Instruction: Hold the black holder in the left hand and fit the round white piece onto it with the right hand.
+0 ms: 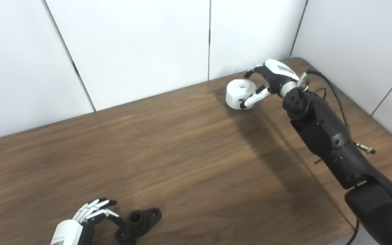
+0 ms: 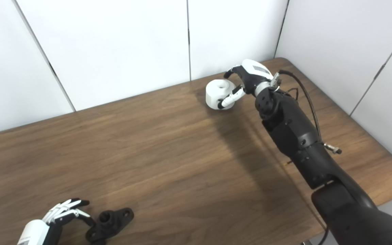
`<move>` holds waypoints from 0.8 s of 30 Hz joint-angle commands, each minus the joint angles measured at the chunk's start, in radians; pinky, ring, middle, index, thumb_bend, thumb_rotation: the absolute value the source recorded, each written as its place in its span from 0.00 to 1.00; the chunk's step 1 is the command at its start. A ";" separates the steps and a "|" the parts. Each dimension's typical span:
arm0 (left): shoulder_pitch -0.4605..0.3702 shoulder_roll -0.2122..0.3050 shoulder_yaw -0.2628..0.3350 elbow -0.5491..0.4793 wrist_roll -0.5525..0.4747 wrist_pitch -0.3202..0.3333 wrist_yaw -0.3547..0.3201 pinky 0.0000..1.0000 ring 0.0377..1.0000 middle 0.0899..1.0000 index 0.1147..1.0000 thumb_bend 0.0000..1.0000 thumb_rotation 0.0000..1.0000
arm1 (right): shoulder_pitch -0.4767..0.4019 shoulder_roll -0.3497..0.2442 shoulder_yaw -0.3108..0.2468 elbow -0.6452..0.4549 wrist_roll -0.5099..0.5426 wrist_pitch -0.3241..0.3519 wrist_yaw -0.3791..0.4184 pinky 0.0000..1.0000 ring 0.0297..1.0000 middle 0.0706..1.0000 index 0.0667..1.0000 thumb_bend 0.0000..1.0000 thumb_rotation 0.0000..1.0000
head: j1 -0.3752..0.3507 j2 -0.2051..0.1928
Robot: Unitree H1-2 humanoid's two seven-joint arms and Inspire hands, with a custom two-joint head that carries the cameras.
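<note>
A: Right hand [image 1: 267, 81] is far out at the back of the table [image 1: 189, 143], fingers and thumb curled round the round white piece [image 1: 239, 94], one finger from behind, the thumb lying across its near side.

B: Is it off the wood?

A: Can't tell from either eye view, the piece sits at the surface or just above it. The hole in its top face shows, tilted a little this way.

B: And the other side?

A: Left hand [image 1: 83, 221] is down at the near edge, fingers apart and stretched toward the black holder [image 1: 138, 224]. The holder lies flat on the table, its short tube standing up, its flange pointing away; the thumb looks to touch its near end, but nothing is clamped on it.

B: So where does this go sour?

A: Two spots, I'd say. The white piece is smooth and wide for that hand, held at the fingertips, so a quick swing across the table could roll it out. And the holder is low and flat; if those fingers come in along the wood they may just push it away instead of getting under the flange.

B: And the fit itself?

A: Hole and tube have to line up, and the two parts are well apart now, so any tilt in either grasp carries through to a jammed mating
</note>
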 commanded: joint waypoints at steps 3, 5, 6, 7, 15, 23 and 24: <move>0.031 0.017 0.015 0.013 0.023 0.058 -0.041 0.87 0.85 0.77 0.42 0.51 0.04 | -0.069 -0.038 0.008 -0.005 -0.014 -0.007 -0.020 1.00 0.99 0.91 0.73 0.92 0.29 | 0.001 0.001; 0.032 0.014 0.018 0.010 0.022 0.058 -0.040 0.87 0.85 0.77 0.42 0.51 0.04 | -0.073 -0.040 0.015 0.006 -0.011 -0.018 -0.025 1.00 0.99 0.91 0.73 0.92 0.28 | 0.001 0.002; 0.032 0.013 0.019 0.008 0.023 0.057 -0.041 0.87 0.85 0.77 0.42 0.51 0.04 | -0.075 -0.040 0.018 0.011 -0.008 -0.025 -0.029 1.00 0.99 0.91 0.72 0.92 0.28 | 0.000 0.003; 0.031 0.012 0.020 0.009 0.025 0.056 -0.042 0.87 0.85 0.77 0.42 0.51 0.04 | -0.077 -0.041 0.021 0.017 -0.006 -0.033 -0.033 1.00 0.99 0.91 0.72 0.91 0.28 | 0.001 0.002; 0.034 0.005 0.024 0.005 0.027 0.052 -0.042 0.86 0.85 0.76 0.42 0.51 0.04 | -0.083 -0.034 0.032 0.034 0.000 -0.061 -0.048 1.00 0.99 0.91 0.71 0.91 0.29 | 0.004 0.001; 0.039 0.002 0.030 -0.008 0.023 0.060 -0.059 0.87 0.85 0.77 0.42 0.51 0.04 | -0.081 -0.027 0.033 0.028 0.010 -0.054 -0.046 1.00 1.00 0.91 0.72 0.90 0.28 | 0.007 0.000; 0.039 0.002 0.030 -0.009 0.023 0.059 -0.060 0.87 0.85 0.77 0.42 0.51 0.04 | -0.081 -0.026 0.032 0.032 0.013 -0.057 -0.049 1.00 1.00 0.91 0.72 0.90 0.28 | 0.007 0.000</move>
